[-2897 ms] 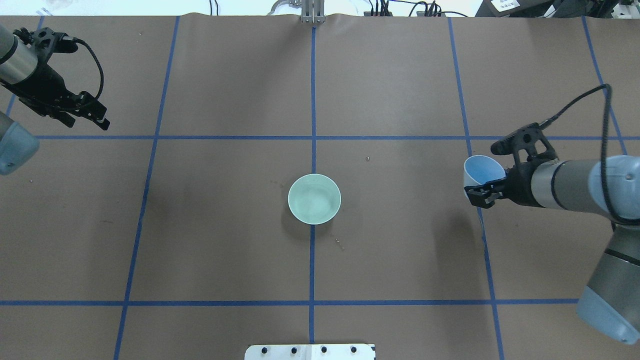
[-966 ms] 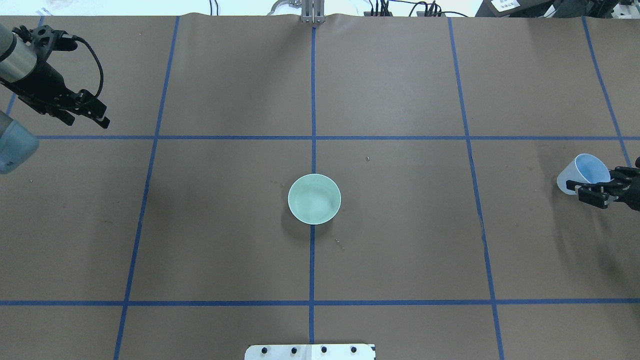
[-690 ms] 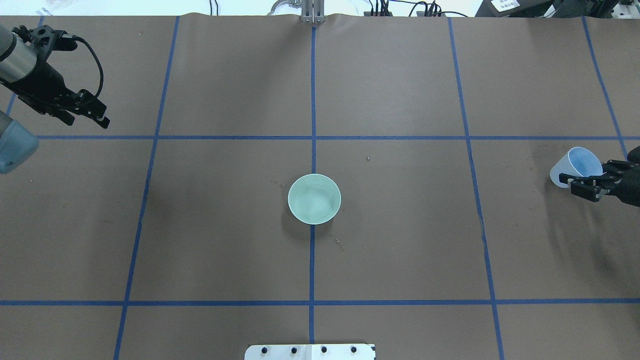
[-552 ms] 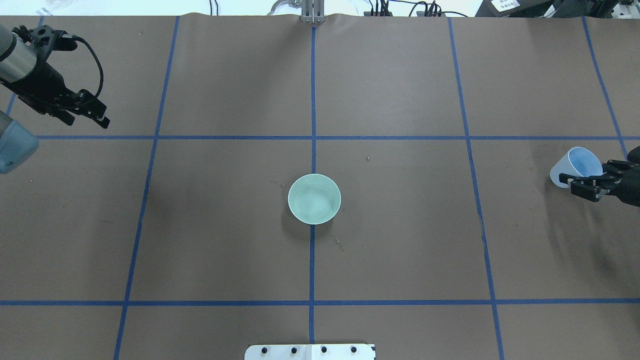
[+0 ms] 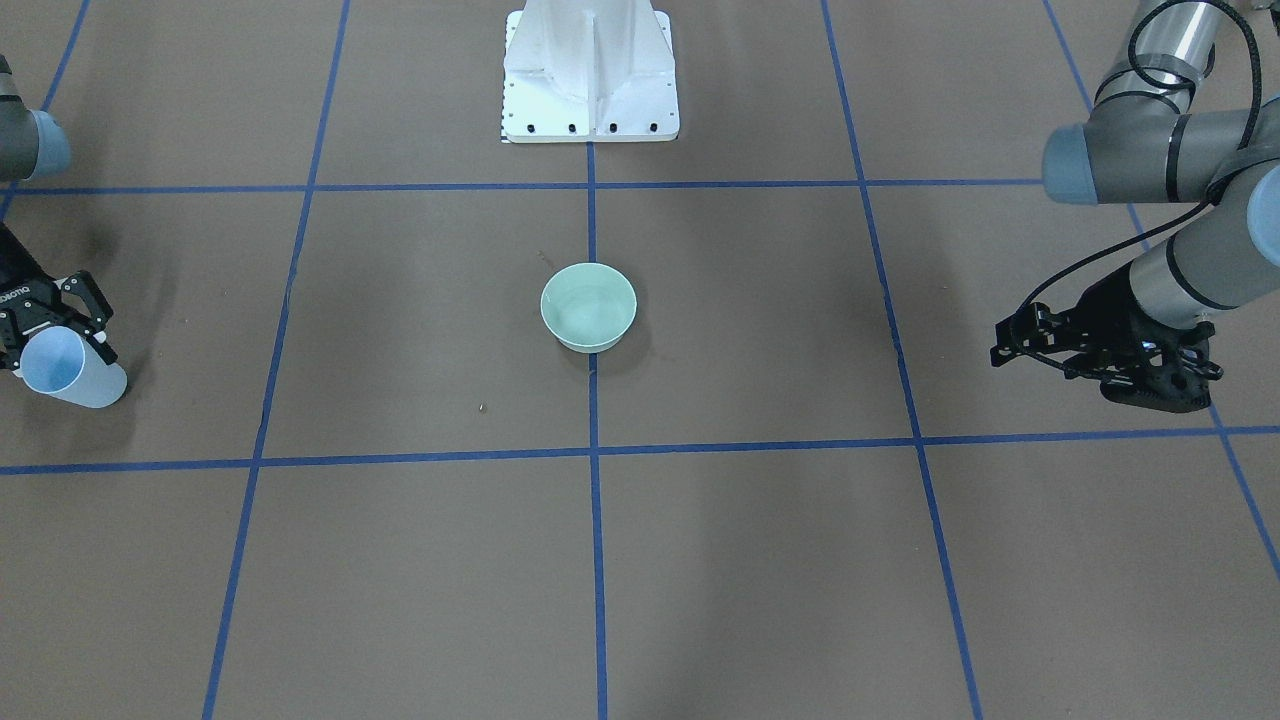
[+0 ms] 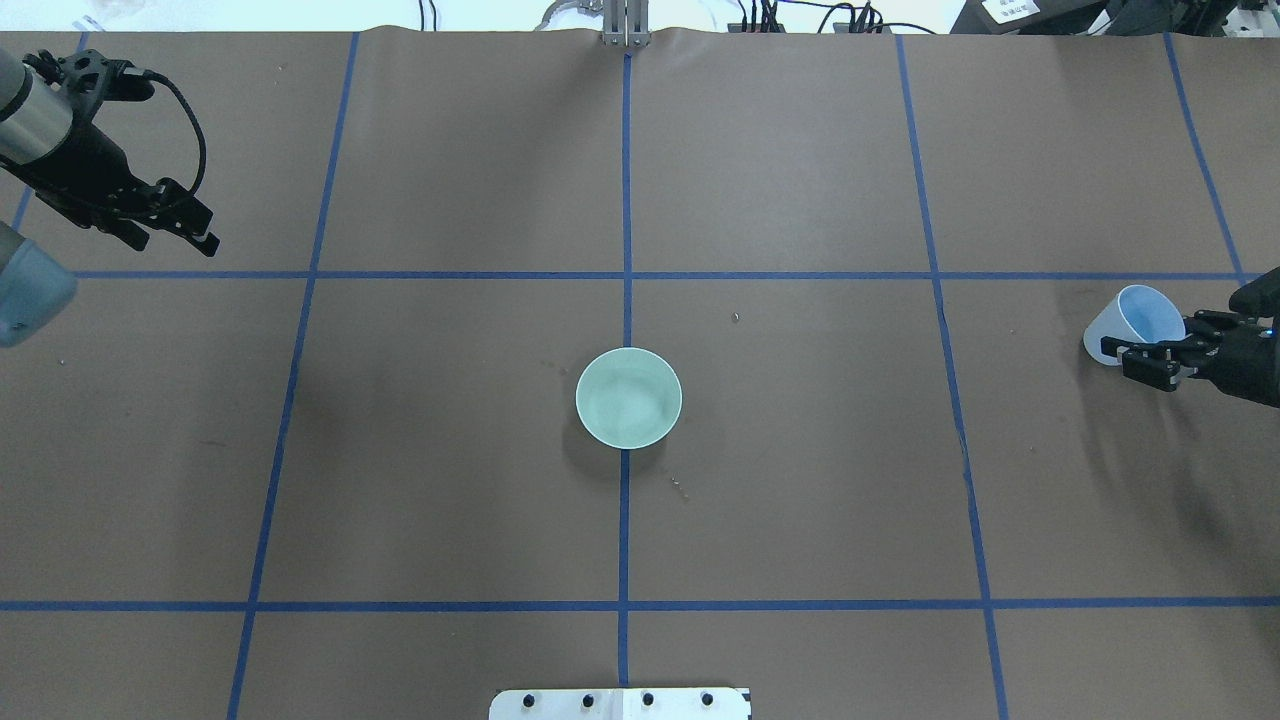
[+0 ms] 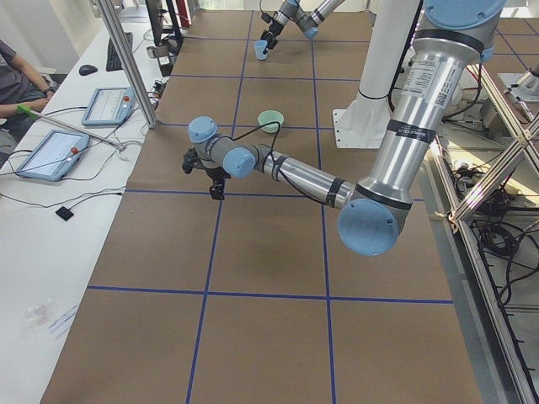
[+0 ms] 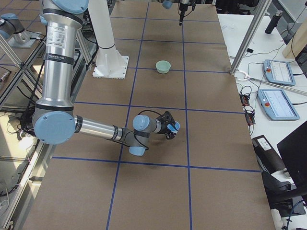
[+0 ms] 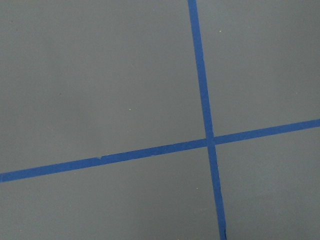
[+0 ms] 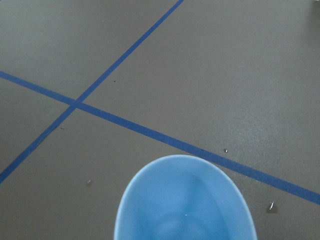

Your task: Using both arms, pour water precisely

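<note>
- right hand (image 6: 1118, 358) clamped on the tilted light-blue cup (image 6: 1140, 310)
- left hand (image 6: 175, 235) open, nothing in it
- water (image 6: 628, 398) seems to sit in the green bowl (image 6: 590, 425), between the hands, well apart from both

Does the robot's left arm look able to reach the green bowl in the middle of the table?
Probably yes. The left gripper hangs open and empty, and only bare table lies between it and the green bowl. The blue cup, in the right gripper, is far off at the other side.
</note>
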`<state>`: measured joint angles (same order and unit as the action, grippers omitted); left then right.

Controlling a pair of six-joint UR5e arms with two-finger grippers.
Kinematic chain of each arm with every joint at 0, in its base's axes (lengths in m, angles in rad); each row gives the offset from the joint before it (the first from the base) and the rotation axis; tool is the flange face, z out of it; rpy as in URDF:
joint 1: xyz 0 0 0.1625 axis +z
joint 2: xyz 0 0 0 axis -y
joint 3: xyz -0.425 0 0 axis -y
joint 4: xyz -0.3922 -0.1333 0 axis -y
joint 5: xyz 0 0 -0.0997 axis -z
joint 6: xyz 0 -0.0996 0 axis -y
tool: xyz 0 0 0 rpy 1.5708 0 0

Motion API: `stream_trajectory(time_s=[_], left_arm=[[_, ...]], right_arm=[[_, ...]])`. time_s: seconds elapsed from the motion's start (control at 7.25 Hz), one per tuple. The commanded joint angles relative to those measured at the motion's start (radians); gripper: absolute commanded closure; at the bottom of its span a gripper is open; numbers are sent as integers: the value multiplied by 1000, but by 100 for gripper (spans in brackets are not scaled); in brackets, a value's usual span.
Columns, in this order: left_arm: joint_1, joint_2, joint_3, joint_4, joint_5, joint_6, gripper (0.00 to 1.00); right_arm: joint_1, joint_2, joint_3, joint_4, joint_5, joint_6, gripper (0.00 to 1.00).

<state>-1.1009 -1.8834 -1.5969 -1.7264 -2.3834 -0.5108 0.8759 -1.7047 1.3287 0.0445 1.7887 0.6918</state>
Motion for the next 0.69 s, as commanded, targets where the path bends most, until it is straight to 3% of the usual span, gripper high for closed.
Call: stream_trajectory(time_s=[0.0,0.28,0.55], left_arm=[[1,0,0,1,1,0,7],[1,0,0,1,1,0,7],[0,0,0,-1,1,0,7]], right_arm=[[0,0,-8,0,0,0,20],[0,0,-6,0,1,-2,1],[3,-15,3,3,3,-3,1]])
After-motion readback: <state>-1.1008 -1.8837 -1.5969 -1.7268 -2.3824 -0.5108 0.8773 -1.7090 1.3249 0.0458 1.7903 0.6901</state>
